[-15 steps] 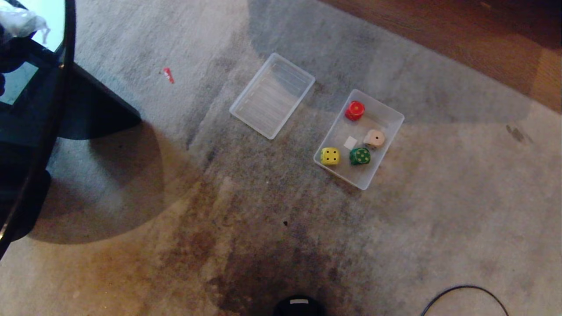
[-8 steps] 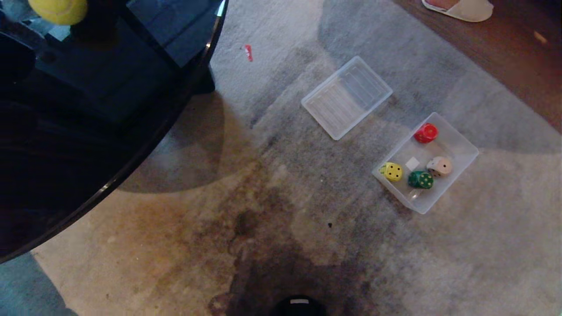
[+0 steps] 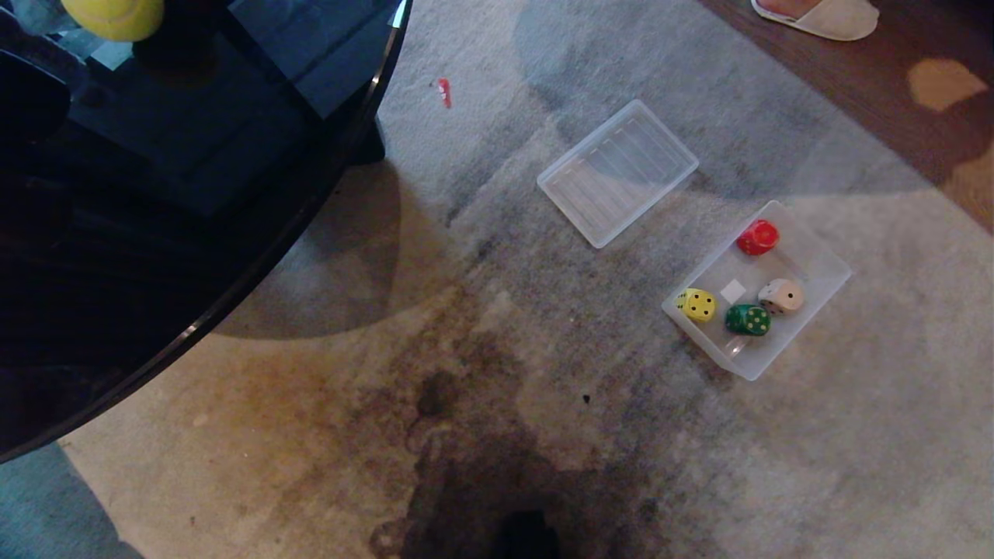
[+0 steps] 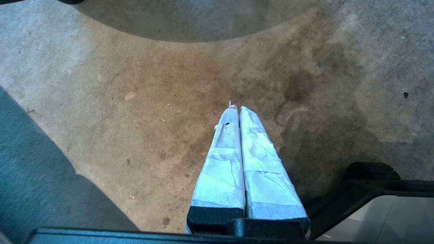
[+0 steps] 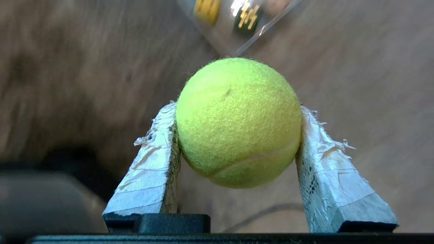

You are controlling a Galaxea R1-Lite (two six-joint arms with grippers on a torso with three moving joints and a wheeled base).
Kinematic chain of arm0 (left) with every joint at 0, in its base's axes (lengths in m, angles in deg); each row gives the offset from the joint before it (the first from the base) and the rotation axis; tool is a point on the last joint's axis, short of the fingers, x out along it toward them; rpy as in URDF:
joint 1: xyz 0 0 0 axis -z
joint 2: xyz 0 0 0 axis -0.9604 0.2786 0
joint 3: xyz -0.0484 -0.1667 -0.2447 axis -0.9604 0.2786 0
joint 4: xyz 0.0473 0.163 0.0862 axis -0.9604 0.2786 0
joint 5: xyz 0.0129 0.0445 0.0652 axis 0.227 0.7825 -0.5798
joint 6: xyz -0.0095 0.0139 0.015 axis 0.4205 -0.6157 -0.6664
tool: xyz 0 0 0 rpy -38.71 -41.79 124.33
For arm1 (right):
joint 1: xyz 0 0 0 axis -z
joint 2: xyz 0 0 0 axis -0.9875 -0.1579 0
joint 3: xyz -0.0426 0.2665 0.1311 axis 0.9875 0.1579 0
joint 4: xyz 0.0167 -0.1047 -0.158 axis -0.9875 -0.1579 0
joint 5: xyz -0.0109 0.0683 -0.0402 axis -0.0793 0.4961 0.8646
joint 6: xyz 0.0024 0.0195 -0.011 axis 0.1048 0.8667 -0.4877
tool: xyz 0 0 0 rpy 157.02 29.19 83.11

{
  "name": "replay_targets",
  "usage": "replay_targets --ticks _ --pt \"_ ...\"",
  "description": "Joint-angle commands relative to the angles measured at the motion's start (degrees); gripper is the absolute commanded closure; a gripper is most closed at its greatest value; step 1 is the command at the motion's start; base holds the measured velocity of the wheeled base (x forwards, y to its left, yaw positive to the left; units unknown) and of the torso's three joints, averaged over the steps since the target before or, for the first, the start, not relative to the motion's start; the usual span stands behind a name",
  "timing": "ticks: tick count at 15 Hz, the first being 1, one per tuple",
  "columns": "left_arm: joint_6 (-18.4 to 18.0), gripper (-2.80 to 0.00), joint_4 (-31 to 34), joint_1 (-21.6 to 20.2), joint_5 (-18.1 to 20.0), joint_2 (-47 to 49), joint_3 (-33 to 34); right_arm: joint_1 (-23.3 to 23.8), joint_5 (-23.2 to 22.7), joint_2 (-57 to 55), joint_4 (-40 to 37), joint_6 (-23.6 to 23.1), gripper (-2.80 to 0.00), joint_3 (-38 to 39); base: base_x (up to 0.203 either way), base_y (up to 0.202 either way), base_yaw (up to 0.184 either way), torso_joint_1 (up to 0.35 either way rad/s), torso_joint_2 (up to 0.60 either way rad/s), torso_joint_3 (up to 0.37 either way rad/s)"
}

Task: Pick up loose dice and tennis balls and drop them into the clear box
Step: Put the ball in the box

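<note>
Swinging round since a second ago, the head view now takes in far more of the dark glass table (image 3: 155, 233) at the rug's near-left side, so the clear box (image 3: 823, 264) sits further toward the right edge of the picture (that is the camera turning, not the box sliding). Four dice are already in: red die (image 3: 757, 237), beige die (image 3: 780, 296), yellow die (image 3: 696, 304) and green die (image 3: 748, 320). Right gripper (image 5: 237, 135) has its fingers clenched on a tennis ball (image 5: 238, 122), and beyond the ball the box's corner shows, so this one looks close to its drop. A second tennis ball (image 3: 115, 15) sits on the table's far-left part, not yet collected by my reckoning. Left gripper (image 4: 239, 110) hangs over bare rug (image 3: 497, 326) with fingers pressed together, empty. Room is generous on the box's near side; the ribbed lid (image 3: 617, 172) lies just beyond its far-left corner, a slipper (image 3: 823, 15) well beyond on the wooden floor.
</note>
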Motion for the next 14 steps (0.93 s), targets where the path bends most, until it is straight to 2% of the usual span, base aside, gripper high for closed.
replay_targets --ticks 1,3,6,11,14 --pt "0.0 0.00 0.0 0.0 0.0 0.0 0.0 0.0 0.5 -7.7 -2.0 1.0 0.00 -5.7 0.000 0.000 0.000 0.000 0.00 0.000" --pt "0.0 0.00 0.0 0.0 0.0 0.0 0.0 0.1 0.9 -21.8 -2.2 4.0 0.00 -11.1 0.000 0.000 0.000 0.000 0.00 0.000" --pt "0.0 0.00 0.0 0.0 0.0 0.0 0.0 0.6 1.9 -48.1 3.4 9.2 0.00 -19.1 0.000 0.000 0.000 0.000 0.00 0.000" --pt "0.0 0.00 0.0 0.0 0.0 0.0 0.0 3.0 4.7 -89.2 25.9 15.1 0.00 -32.9 0.000 0.000 0.000 0.000 0.00 0.000" --pt "0.0 0.00 0.0 0.0 0.0 0.0 0.0 4.5 6.0 -107.0 38.2 16.3 0.00 -42.5 0.000 0.000 0.000 0.000 0.00 0.000"
